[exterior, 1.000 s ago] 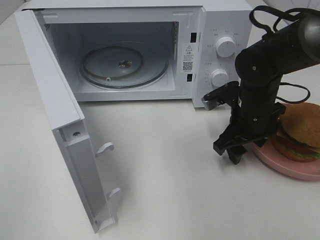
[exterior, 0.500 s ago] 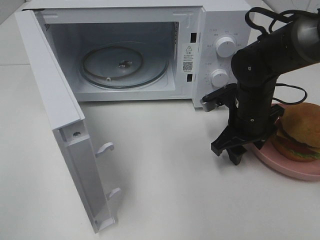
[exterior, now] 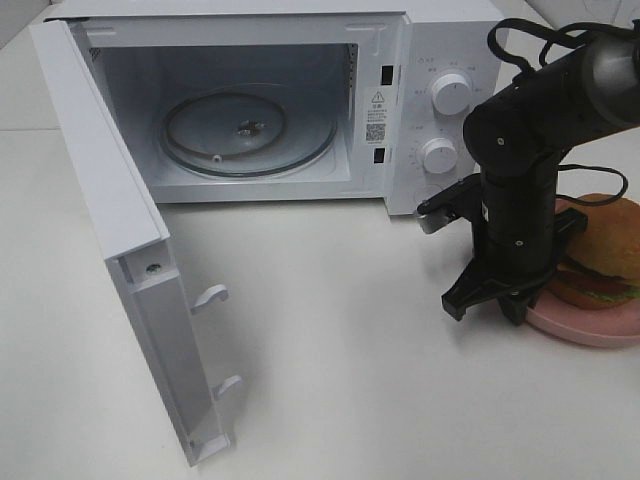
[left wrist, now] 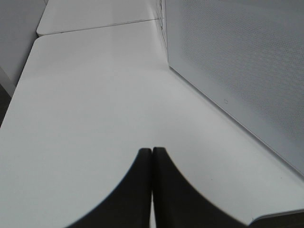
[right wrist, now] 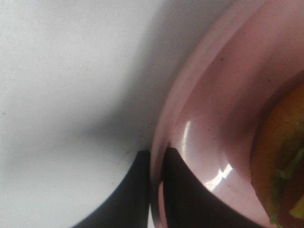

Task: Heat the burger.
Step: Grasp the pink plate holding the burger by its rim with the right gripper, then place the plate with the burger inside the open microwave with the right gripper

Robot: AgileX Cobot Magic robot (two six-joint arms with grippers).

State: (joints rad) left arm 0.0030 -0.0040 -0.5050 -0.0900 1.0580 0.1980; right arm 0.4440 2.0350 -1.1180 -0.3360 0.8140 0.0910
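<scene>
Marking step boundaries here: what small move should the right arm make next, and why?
Probably lift the pink plate slightly off the table. The right gripper is pinched on its rim, one finger either side, the burger rides on it, and the microwave door stands open, so carrying it in seems next.

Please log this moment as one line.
right gripper: shut on pink plate rim | burger: on plate | microwave door: open | left gripper: shut
</scene>
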